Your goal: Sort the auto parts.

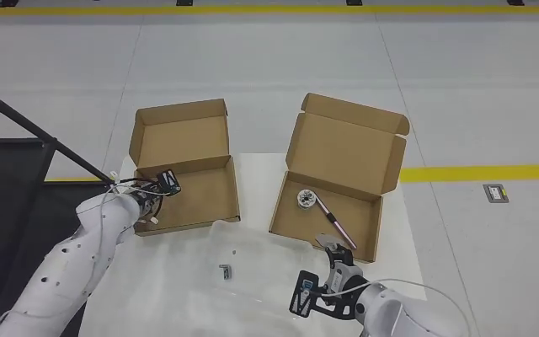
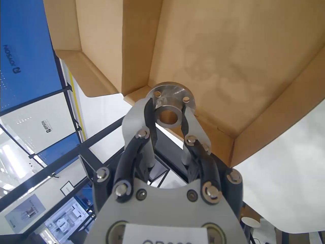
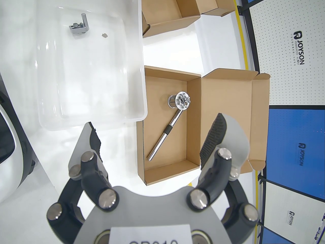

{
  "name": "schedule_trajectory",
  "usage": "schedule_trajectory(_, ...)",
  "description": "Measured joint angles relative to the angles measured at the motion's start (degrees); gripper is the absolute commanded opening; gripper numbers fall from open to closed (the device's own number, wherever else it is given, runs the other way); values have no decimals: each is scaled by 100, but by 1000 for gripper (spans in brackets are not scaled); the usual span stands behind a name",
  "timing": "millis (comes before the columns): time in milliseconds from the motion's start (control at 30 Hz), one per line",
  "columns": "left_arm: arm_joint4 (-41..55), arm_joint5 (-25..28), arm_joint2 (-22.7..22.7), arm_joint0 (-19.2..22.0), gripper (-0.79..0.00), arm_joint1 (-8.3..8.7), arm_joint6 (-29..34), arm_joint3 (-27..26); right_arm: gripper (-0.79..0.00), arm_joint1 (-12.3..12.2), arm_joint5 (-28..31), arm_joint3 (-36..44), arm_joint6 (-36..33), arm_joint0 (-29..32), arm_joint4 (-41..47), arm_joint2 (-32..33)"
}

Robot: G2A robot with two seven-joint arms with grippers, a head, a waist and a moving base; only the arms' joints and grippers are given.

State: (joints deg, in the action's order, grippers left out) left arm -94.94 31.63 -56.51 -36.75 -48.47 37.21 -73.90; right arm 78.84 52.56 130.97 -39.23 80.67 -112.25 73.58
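White table top [image 1: 254,189] carries two open brown boxes and a see-through tub [image 3: 141,51]. The left gripper [image 2: 166,114] has its two fingers pinched tight on a shiny metal ring [image 2: 175,91] with little holes in it, gripping the short tube part in the middle (a good spot, since the flat rim would likely slip). It holds the ring just above the left side of the left box [image 2: 228,51], so I think the ring is meant to drop in there. The right gripper [image 3: 157,126] has its fingers wide apart and holds nothing. It hangs over the near end of the right box [image 3: 175,151]. Inside that box lie a long metal rod [image 3: 162,138] and a round gear-like part [image 3: 181,100], and they seem to touch at the far end of the rod. Between the two boxes, nearer the robot, sits the tub. One small grey bracket [image 3: 79,26] lies in it, not yet sorted. The right fingers are open, I guess, so they can go for that bracket next.
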Motion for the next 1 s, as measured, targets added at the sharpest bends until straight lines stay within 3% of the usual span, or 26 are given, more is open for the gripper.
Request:
schedule_trajectory(233, 6, -124, 76, -208, -785, -45, -190, 33, 0, 0, 0, 0, 0, 0, 0, 0)
schedule_trajectory(433, 284, 44, 262, 127, -785, -214, -403, 682, 0, 0, 0, 0, 0, 0, 0, 0)
schedule_trajectory(467, 304, 63, 302, 186, -643, -244, -416, 780, 0, 0, 0, 0, 0, 0, 0, 0)
schedule_trajectory(533, 309, 80, 397, 317, -443, -311, -449, 986, 0, 0, 0, 0, 0, 0, 0, 0)
schedule_trajectory(667, 283, 92, 547, 524, -299, -424, -533, 1306, 0, 0, 0, 0, 0, 0, 0, 0)
schedule_trajectory(767, 243, 103, 607, 614, -292, -476, -582, 1442, 0, 0, 0, 0, 0, 0, 0, 0)
schedule_trajectory(1000, 198, 368, 568, 778, -366, -517, -758, 1560, 0, 0, 0, 0, 0, 0, 0, 0)
